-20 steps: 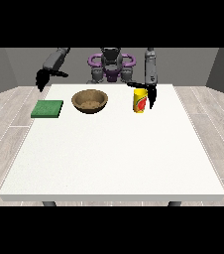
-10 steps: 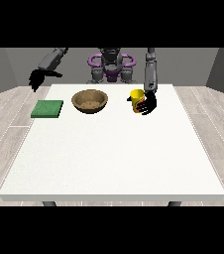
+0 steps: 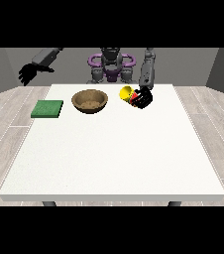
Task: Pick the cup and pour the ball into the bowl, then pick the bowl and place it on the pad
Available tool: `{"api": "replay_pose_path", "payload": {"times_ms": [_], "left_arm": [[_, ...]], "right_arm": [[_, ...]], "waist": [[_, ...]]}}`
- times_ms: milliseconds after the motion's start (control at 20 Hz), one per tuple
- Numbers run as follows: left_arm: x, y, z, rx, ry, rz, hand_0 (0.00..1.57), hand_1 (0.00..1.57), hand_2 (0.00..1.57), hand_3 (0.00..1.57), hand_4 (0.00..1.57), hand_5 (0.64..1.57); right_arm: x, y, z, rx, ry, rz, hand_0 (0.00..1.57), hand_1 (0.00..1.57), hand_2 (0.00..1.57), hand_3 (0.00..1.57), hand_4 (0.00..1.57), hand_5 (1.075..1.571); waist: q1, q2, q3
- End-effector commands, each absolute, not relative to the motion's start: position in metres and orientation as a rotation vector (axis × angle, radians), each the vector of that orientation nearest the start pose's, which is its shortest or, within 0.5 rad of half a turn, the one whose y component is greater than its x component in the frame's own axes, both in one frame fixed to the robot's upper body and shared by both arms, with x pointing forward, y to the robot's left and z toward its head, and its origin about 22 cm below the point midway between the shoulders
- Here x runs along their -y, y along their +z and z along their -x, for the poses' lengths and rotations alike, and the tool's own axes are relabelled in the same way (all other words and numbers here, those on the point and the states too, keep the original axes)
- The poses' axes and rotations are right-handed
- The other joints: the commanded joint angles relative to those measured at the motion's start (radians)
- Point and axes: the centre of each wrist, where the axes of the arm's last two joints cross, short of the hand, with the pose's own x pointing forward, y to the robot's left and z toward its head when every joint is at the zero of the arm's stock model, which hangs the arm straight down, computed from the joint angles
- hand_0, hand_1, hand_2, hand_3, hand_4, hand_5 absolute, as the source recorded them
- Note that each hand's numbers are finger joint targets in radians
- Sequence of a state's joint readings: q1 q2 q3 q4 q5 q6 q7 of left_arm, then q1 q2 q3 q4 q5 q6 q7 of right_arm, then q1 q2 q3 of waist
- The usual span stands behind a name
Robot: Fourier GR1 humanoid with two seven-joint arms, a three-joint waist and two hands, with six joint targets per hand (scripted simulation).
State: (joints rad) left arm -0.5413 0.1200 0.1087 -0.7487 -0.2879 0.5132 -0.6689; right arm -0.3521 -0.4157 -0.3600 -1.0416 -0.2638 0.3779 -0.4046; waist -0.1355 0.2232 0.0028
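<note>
Hand at view's right (image 3: 142,98) grasps yellow cup (image 3: 127,93), tipped w/ mouth toward bowl (image 3: 89,100), just right of it, upper center. Pad (image 3: 47,108) at left. Other hand (image 3: 28,74) upper left, fingers relaxed, off table (image 3: 114,158).

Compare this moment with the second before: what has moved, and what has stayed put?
The hand at the view's right has closed on the yellow cup, lifted it and tipped it toward the bowl. The bowl and green pad have not moved; the hand at the view's left stays raised beside the table.
</note>
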Motion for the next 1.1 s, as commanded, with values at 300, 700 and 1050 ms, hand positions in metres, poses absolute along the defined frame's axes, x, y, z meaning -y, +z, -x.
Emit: {"api": "replay_pose_path", "payload": {"times_ms": [300,700,1050], "left_arm": [[-0.17,-0.025,-0.358,1.794,-0.692,-0.775,1.4,1.4,1.57,1.57,1.11,1.567],[-0.109,-0.002,-0.357,1.775,-0.818,-0.853,1.37,1.37,1.57,1.57,1.11,1.566],[-0.081,0.019,-0.359,1.8,-1.03,-0.974,1.08,1.08,1.57,1.57,0.96,1.57]], "right_arm": [[0.439,-0.026,-0.264,1.662,-0.102,0.127,0.0,0.0,0.14,0.0,0.0,1.56],[0.452,-0.04,-0.251,1.658,-0.123,0.125,0.0,0.0,0.19,0.0,0.0,1.555],[0.454,-0.054,-0.24,1.668,-0.152,0.134,0.0,0.0,0.06,0.0,0.0,1.551]], "waist": [[0.146,-0.269,-0.0004],[0.187,-0.254,-0.0019],[0.199,-0.242,-0.0012]]}}
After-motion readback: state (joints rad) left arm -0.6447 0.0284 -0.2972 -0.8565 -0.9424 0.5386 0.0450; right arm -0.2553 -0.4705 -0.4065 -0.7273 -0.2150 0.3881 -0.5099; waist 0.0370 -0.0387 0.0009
